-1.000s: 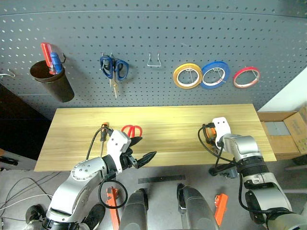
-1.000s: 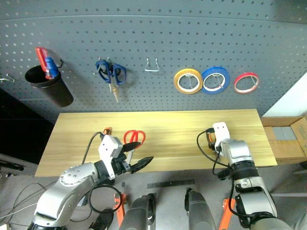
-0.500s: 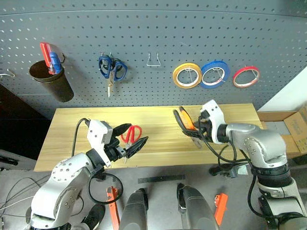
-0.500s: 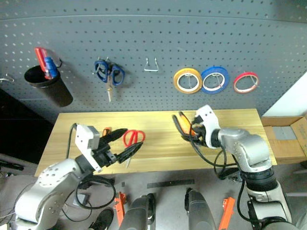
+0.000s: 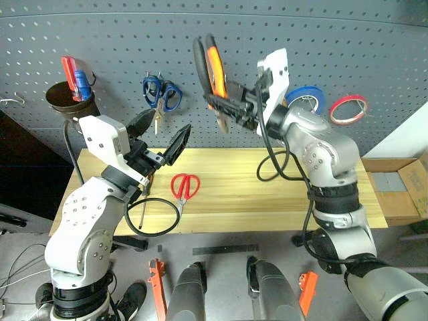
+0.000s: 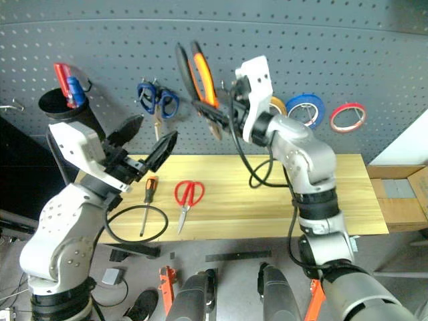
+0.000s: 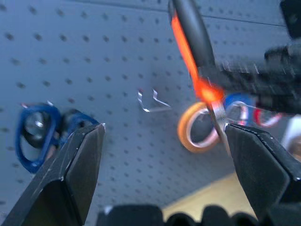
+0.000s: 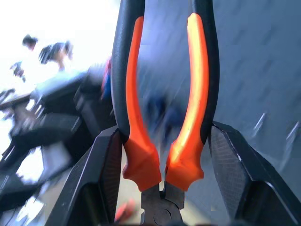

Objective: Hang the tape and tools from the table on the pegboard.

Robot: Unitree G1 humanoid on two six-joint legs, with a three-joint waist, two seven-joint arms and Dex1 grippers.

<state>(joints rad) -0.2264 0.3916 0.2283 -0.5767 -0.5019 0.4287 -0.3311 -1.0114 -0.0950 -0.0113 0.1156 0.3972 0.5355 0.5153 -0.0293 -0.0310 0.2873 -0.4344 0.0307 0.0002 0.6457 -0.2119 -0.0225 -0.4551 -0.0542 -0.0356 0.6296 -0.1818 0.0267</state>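
the large dark grey perforated pegboard filled the back of the scene, above the long light yellow wooden table with plank grain. the right gripper was raised in front of the pegboard, near the middle of the head camera's view, its two black fingers clamped on the orange-and-black-handled pliers close to the pivot. the pliers' handles rose toward 12 o'clock and the steel nose pointed down toward 6 o'clock. in the right wrist view the two handles stood between the black fingers, pressed from both sides.

the left gripper was lifted at about 9 o'clock from the pliers, in front of the board's lower edge; its fingers were spread wide and held nothing. through the left wrist view, a bare metal hook showed on the board between those fingers.

on the table, the red-handled scissors with steel blades lay flat, blades toward 6 o'clock. just beside them at 9 o'clock lay the slim screwdriver with an orange-and-black handle.

the thin red ring-shaped tape roll hung on the pegboard at 3 o'clock from the pliers. blue-handled scissors hung at 9 o'clock from the pliers.
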